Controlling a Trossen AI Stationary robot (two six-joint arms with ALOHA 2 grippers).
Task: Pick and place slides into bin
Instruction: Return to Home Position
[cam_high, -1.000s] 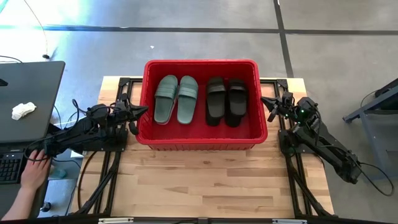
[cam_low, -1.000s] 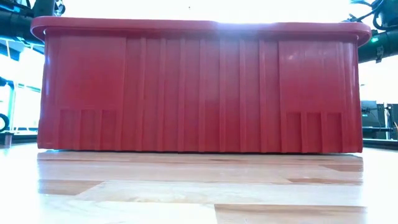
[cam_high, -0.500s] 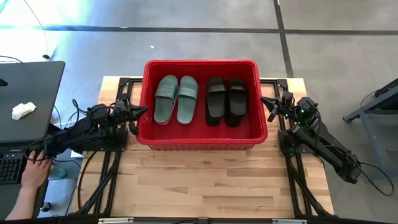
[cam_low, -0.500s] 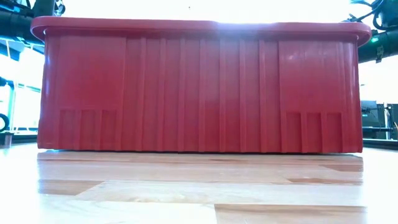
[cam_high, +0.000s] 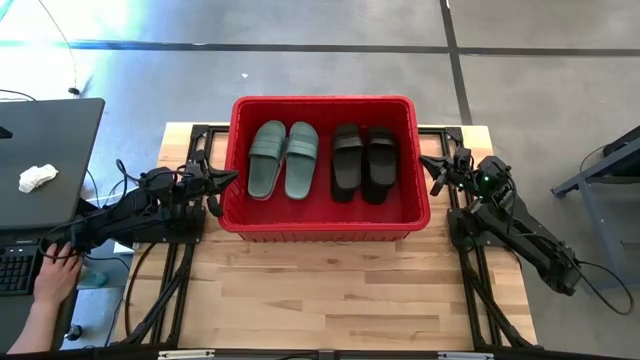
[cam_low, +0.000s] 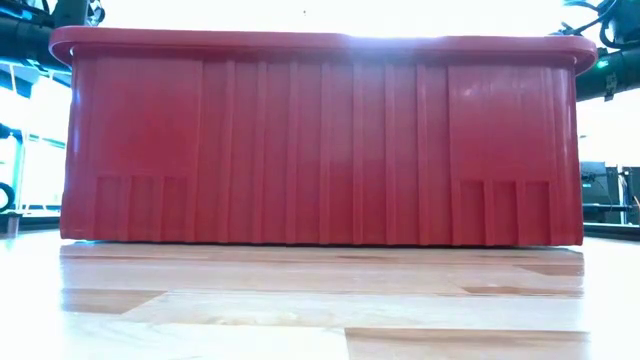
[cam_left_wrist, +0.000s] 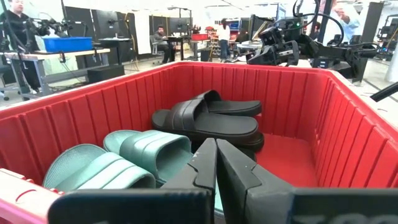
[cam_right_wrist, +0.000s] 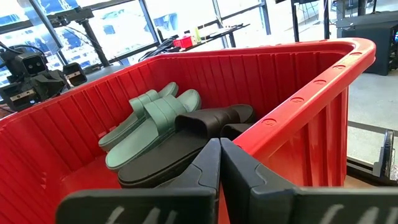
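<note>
A red bin (cam_high: 412, 212) stands on the wooden table toward its far side. Inside it a sage-green pair of slides (cam_high: 283, 158) lies flat on the left and a black pair (cam_high: 364, 162) on the right, with other slides showing beneath. My left gripper (cam_high: 228, 179) is shut, level, just outside the bin's left wall; in its wrist view its fingers (cam_left_wrist: 205, 163) meet above the rim. My right gripper (cam_high: 428, 162) is shut beside the bin's right wall, its fingers (cam_right_wrist: 208, 163) together. Neither holds anything.
A desk (cam_high: 60, 130) with a keyboard stands left of the table, and a person's hand (cam_high: 52, 275) rests there. Bare wooden tabletop (cam_high: 330, 290) lies in front of the bin. The low view shows only the bin's near wall (cam_low: 320, 150).
</note>
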